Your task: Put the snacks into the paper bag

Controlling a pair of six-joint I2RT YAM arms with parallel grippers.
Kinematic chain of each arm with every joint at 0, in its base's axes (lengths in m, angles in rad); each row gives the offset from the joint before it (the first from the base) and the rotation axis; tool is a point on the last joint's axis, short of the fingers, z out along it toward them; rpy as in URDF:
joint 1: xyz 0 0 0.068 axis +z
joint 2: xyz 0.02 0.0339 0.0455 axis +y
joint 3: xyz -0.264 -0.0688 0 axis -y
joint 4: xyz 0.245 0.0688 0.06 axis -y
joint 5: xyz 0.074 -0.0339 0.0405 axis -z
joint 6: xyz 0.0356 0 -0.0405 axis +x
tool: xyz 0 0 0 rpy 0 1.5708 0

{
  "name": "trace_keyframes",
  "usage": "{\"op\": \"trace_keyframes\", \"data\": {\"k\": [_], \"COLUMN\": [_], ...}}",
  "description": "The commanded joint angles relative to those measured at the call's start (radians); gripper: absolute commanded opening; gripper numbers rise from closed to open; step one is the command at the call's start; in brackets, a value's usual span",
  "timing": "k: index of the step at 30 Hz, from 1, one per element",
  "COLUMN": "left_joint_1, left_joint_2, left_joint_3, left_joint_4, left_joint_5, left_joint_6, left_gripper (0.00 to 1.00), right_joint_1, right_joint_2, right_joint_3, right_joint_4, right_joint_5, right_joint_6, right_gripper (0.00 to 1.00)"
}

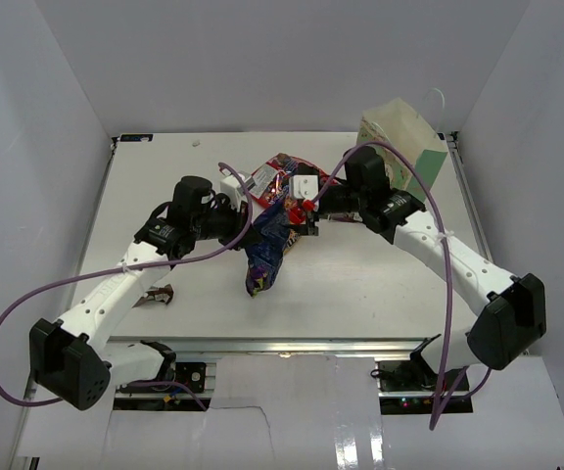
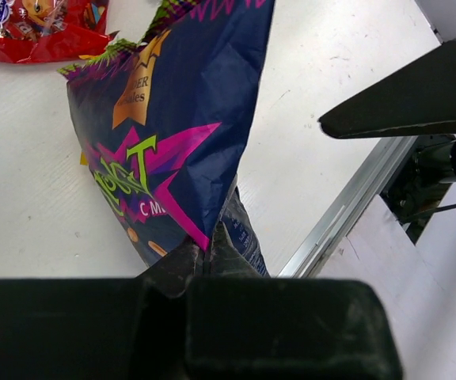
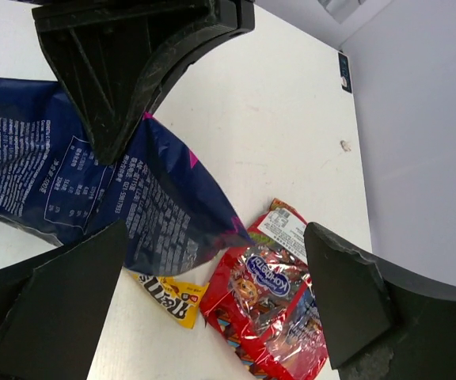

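Observation:
My left gripper (image 1: 252,233) (image 2: 207,252) is shut on one edge of the purple-blue glossy bag (image 1: 263,257) (image 2: 172,127) (image 3: 93,198), which hangs from it toward the table's middle. The red crinkly candy bag (image 1: 274,177) (image 3: 279,313) (image 2: 38,36) lies flat just behind it. One yellow packet (image 3: 169,295) lies beside the red bag, partly under the blue bag. My right gripper (image 1: 295,211) (image 3: 212,309) hovers open over the red bag and yellow packet, holding nothing. The paper bag (image 1: 404,137) stands at the back right, behind the right arm. A dark brown wrapper (image 1: 160,294) lies near the left arm.
White walls close in the table on three sides. A metal rail (image 2: 347,218) runs along the table's near edge. Purple cables (image 1: 446,294) loop from both arms. The left gripper's fingers (image 3: 125,87) fill the top of the right wrist view.

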Motion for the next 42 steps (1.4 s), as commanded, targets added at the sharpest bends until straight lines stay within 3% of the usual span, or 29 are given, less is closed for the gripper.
{"op": "trace_keyframes", "data": {"k": [1, 6, 16, 21, 28, 33, 36, 40, 42], "left_joint_1": [-0.002, -0.004, -0.005, -0.007, -0.008, -0.008, -0.008, -0.008, -0.008], "left_joint_2": [-0.086, -0.118, -0.129, -0.127, -0.114, -0.107, -0.113, -0.127, -0.140], "left_joint_3": [0.014, -0.004, -0.024, -0.032, -0.036, -0.036, -0.041, -0.050, -0.061], "left_joint_4": [0.124, 0.123, 0.124, 0.123, 0.130, 0.136, 0.141, 0.144, 0.146], "left_joint_5": [0.098, 0.129, 0.155, 0.165, 0.169, 0.167, 0.158, 0.142, 0.136], "left_joint_6": [-0.011, -0.016, -0.019, -0.019, -0.016, -0.017, -0.019, -0.022, -0.027], "left_gripper": [0.00, 0.00, 0.00, 0.00, 0.00, 0.00, 0.00, 0.00, 0.07], "right_joint_1": [-0.001, 0.000, 0.002, 0.018, 0.037, 0.045, 0.045, 0.045, 0.045], "right_joint_2": [0.049, 0.134, 0.221, 0.249, 0.272, 0.278, 0.275, 0.232, 0.182], "right_joint_3": [0.049, 0.169, 0.262, 0.299, 0.323, 0.314, 0.314, 0.297, 0.267], "right_joint_4": [-0.033, -0.190, -0.425, -0.497, -0.598, -0.622, -0.614, -0.535, -0.470], "right_joint_5": [-0.056, -0.138, -0.226, -0.260, -0.296, -0.280, -0.254, -0.192, -0.139], "right_joint_6": [-0.044, -0.125, -0.285, -0.340, -0.413, -0.414, -0.389, -0.294, -0.233], "right_gripper": [0.97, 1.00, 0.72, 0.65, 0.39, 0.24, 0.08, 0.08, 0.08]}}
